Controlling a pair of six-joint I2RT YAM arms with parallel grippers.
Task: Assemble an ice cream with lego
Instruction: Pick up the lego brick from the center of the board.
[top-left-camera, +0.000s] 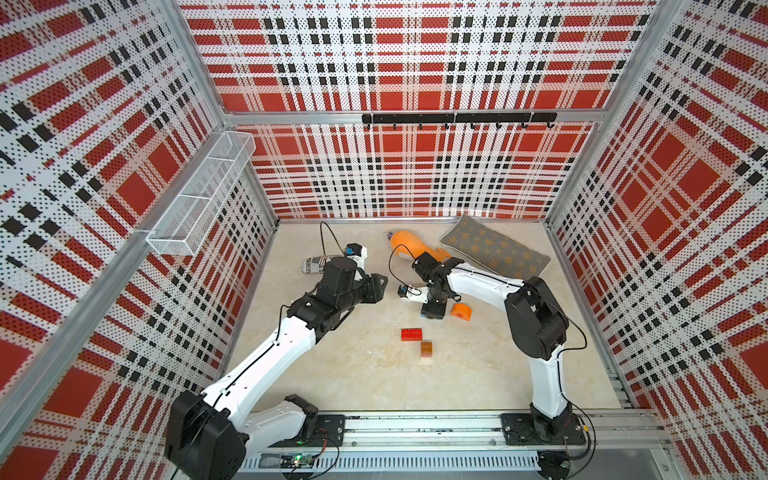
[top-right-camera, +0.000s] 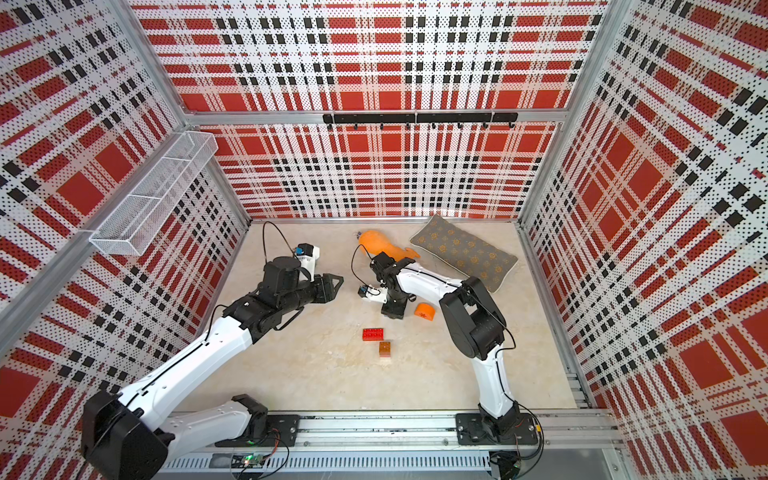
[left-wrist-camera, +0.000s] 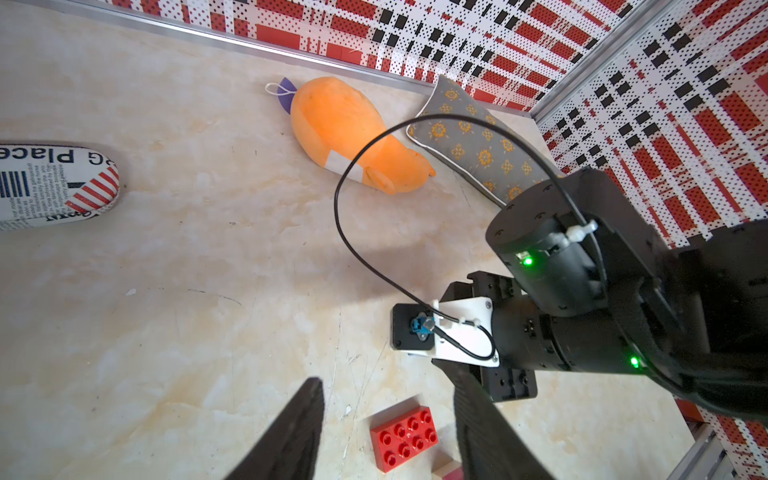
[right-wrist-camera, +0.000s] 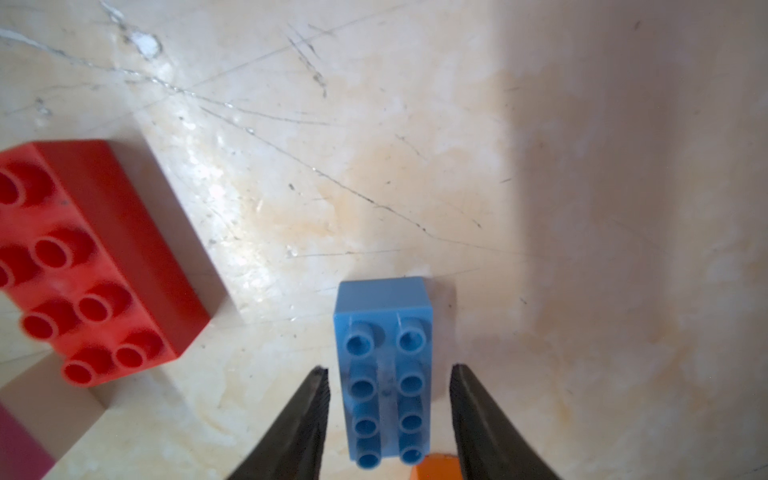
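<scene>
Plaid-walled cell, beige marbled desk (top-left-camera: 374, 374) | long blue studded plastic brick (right-wrist-camera: 384, 332) lies beneath right end effector (right-wrist-camera: 388, 369), lengthwise between its parted jaws, ungripped | left end effector (left-wrist-camera: 384, 378) parted, empty, farther

Red lego brick (left-wrist-camera: 404, 438) beyond parted left gripper (left-wrist-camera: 386, 376)

Long blue studded plastic brick (right-wrist-camera: 384, 332) is almost hidden beneath the right gripper (top-left-camera: 431, 312) in both top views. Red eight-stud brick (right-wrist-camera: 95, 266) is blurred and runs off the right wrist frame; rounded orange piece (right-wrist-camera: 436, 467) and cream-and-pink block (right-wrist-camera: 45, 399) are cropped slivers there. Newsprint fabric pouch (left-wrist-camera: 54, 187) is cut off in the left wrist view.
</scene>
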